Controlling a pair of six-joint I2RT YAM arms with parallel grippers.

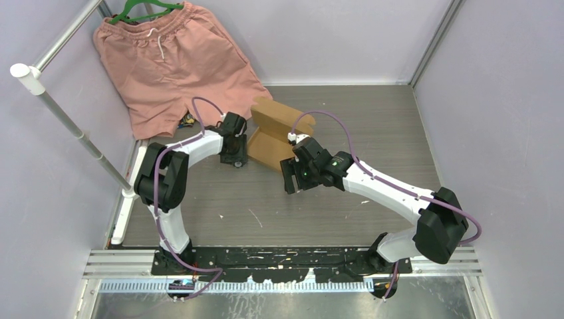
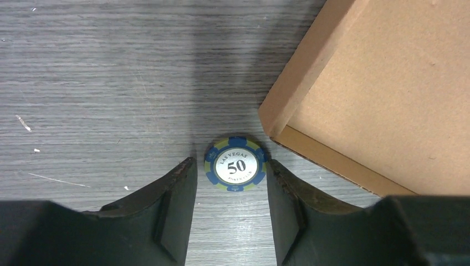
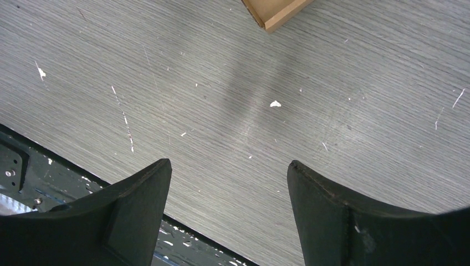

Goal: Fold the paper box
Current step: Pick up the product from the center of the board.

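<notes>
Top view: I see grey wood-grain desk point(image 1: 332, 206), lilac walls point(image 1: 332, 33), pink shorts point(image 1: 173, 66) in far left corner. Paper box point(image 1: 273, 133) sits mid-desk toward far edge.
Left wrist: left fingers point(image 2: 166, 210) part-spread, straddling poker chip point(image 2: 235, 164), box corner just beside.
Right wrist: right fingers point(image 3: 127, 216) wide over scuffed desk.

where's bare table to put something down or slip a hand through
Free: the far right stretch between the paper box and the right wall; the near strip between left arm and right arm. Crowded: the far left, where shorts, box, left pincer and a poker chip bunch together.
</notes>
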